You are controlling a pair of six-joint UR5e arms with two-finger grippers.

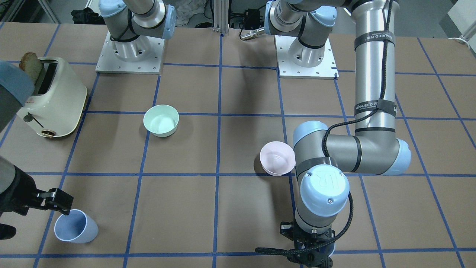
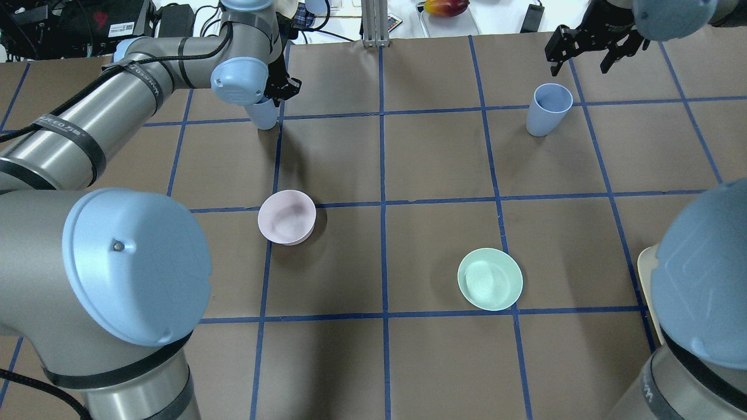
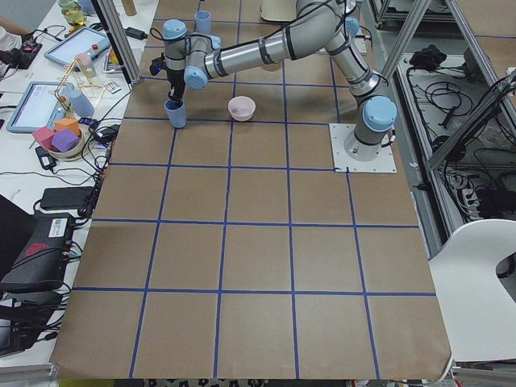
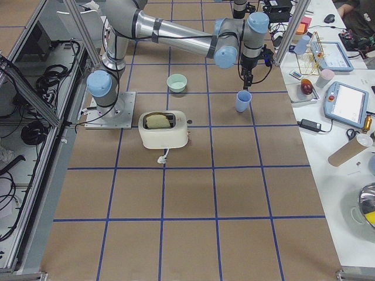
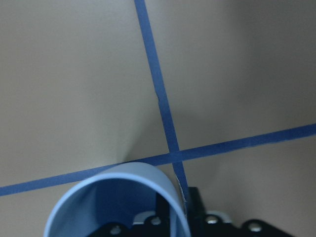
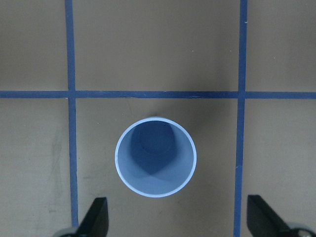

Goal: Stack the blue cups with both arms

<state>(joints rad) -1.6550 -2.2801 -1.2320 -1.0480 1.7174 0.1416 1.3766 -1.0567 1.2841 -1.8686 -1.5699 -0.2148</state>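
Nearest the robot we have the pale pink bowl and the mint-green bowl mid-table, with the toaster off on the robot's right, none of them part of the job. Further out, on the robot's left, the left gripper points down onto one blue cup. In the wrist view the fingers look pinched over the cup wall, one inside and one outside, so we read it as clamped on the rim. We cannot tell if the base is off the table. Far across on the robot's right the second blue cup stands upright, mouth up, alone on the paper. The right gripper hangs above and just beyond it, jaws wide apart and touching nothing. We judge this as the pick-up step, with one cup gripped, the other not yet taken and the two well apart. Next the right gripper needs to drop and close on its cup, then one cup gets carried over, centred above the other's mouth and lowered straight in
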